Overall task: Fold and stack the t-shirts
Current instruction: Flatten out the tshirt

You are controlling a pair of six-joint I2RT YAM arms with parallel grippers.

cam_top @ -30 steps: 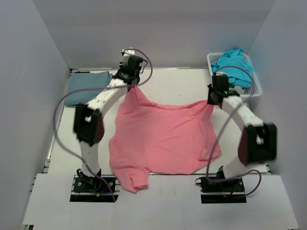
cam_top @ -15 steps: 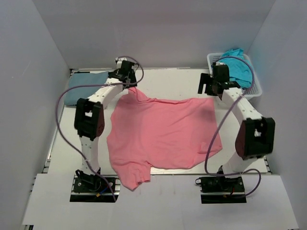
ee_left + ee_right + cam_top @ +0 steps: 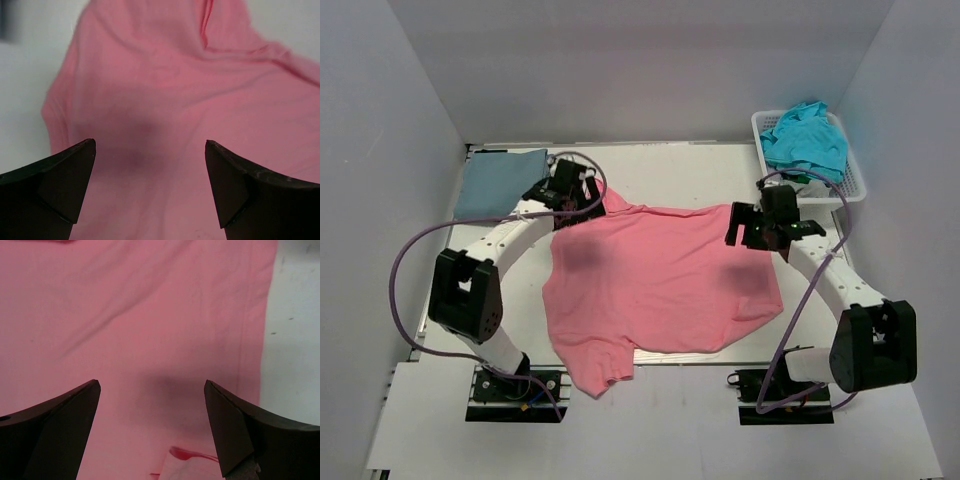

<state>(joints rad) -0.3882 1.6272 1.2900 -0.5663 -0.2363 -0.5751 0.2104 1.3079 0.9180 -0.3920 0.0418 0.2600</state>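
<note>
Pink tee (image 3: 660,285) down now, approx flat

Salmon-pink t-shirt (image 3: 660,280): soft matt cloth, lightly creased, with a stitched hem. Grey-blue t-shirt (image 3: 500,182), far left, and teal t-shirt (image 3: 807,140), far right: matt cloth as well. Basket (image 3: 853,182): white plastic lattice. Table (image 3: 670,175): smooth matt white surface. Left gripper (image 3: 149,145) and right gripper (image 3: 151,384): matt black, plastic-looking fingers.
</note>
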